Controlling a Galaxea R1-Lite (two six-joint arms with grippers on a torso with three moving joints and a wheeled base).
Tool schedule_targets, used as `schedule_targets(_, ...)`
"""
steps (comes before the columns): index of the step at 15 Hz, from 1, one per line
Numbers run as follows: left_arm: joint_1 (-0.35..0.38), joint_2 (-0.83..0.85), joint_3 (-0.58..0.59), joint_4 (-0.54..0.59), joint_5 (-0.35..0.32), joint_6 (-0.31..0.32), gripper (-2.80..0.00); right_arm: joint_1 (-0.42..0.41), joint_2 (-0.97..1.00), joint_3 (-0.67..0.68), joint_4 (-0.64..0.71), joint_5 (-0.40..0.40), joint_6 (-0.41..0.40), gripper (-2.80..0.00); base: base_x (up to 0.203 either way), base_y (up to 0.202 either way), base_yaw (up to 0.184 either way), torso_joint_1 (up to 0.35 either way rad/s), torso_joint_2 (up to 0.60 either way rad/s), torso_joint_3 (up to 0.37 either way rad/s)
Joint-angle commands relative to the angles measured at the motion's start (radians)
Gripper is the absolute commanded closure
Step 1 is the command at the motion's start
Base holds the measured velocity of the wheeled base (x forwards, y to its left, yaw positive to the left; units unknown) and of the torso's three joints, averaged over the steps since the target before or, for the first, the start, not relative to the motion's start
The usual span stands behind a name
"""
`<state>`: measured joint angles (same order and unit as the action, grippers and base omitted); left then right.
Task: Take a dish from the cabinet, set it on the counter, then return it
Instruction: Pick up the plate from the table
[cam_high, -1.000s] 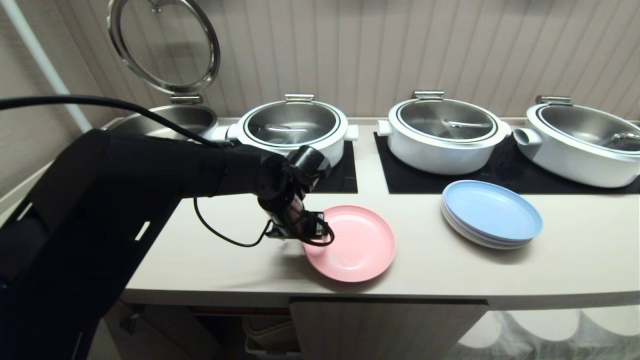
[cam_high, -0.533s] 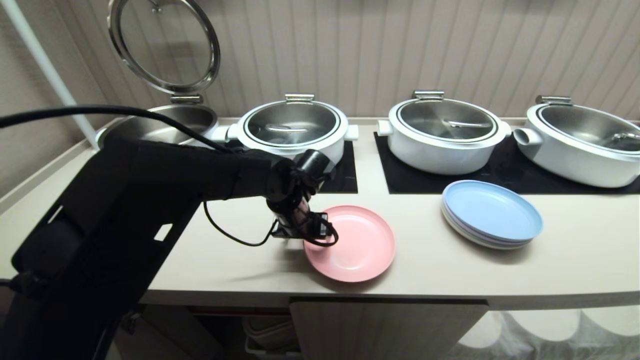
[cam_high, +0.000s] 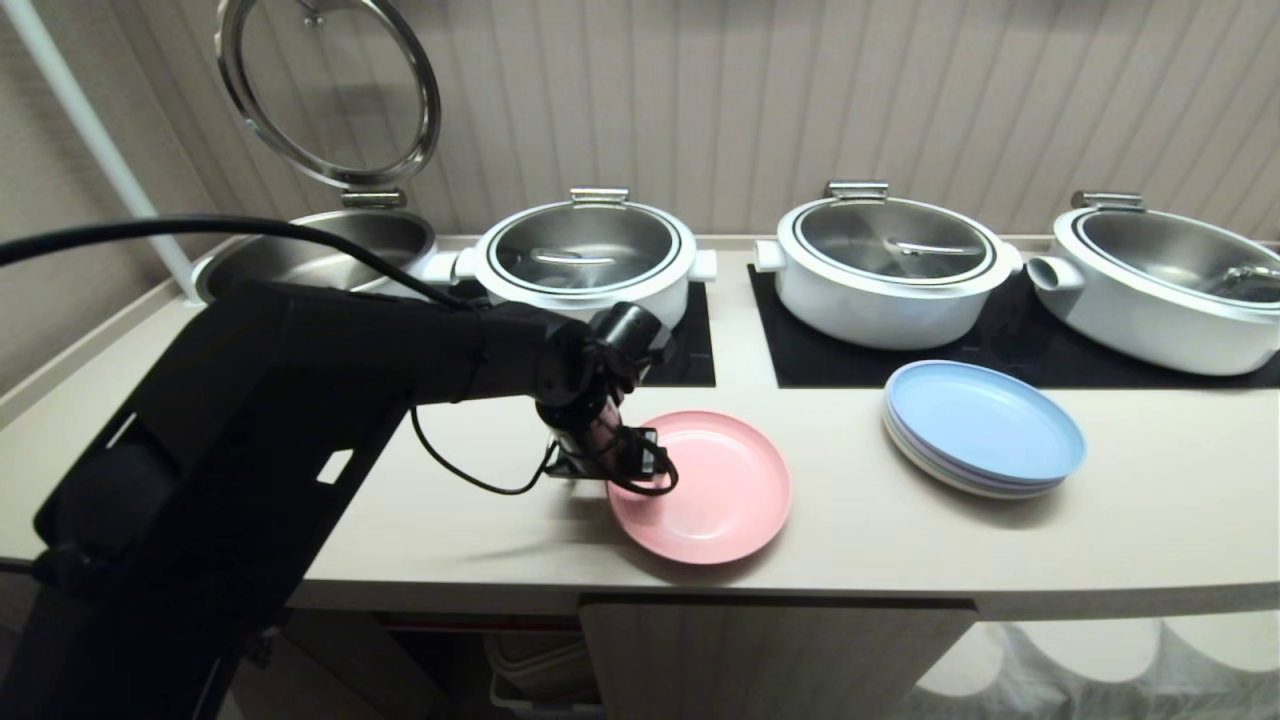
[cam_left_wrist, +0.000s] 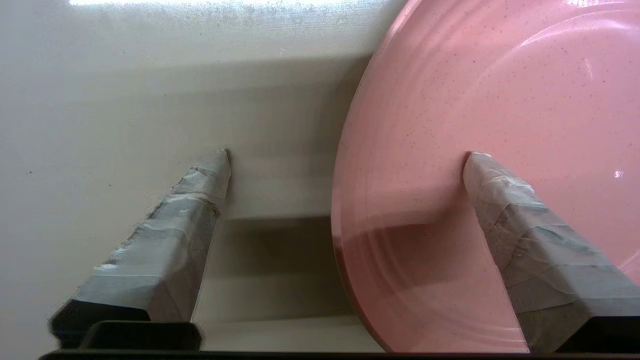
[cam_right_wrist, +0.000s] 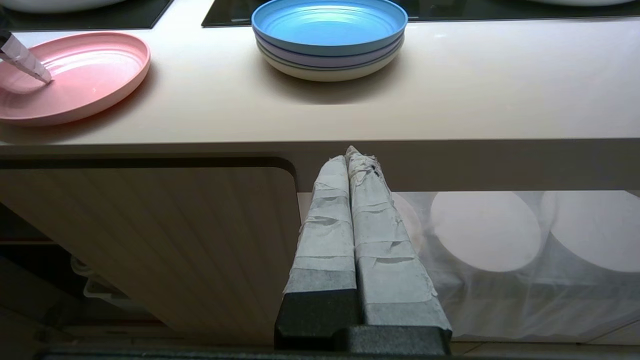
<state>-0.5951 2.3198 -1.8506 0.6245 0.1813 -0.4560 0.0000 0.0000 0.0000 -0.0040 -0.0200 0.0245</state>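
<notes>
The left gripper straddles the pink plate's rim, jaws wide — closing off-centre could skid it along the countertop.

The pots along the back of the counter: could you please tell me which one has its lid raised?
The steel pot at the far left end. Its glass lid stands upright on the hinge, whereas the three white pots have theirs down.
</notes>
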Motion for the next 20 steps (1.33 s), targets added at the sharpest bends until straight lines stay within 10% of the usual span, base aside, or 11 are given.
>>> schedule_targets(1, 0.0, 0.001, 0.001, 0.004, 0.003, -0.003, 0.0, 0.0, 0.0, 0.0, -0.001, 0.0, 0.0, 0.0, 0.0, 0.0, 0.0, 0.0, 0.0, 0.0)
schedule_targets(20, 0.001, -0.008, -0.014, 0.0, 0.0, -0.049, 0.0, 0.0, 0.0, 0.0, -0.001, 0.0, 0.0, 0.0, 0.0, 0.0, 0.0, 0.0, 0.0, 0.0)
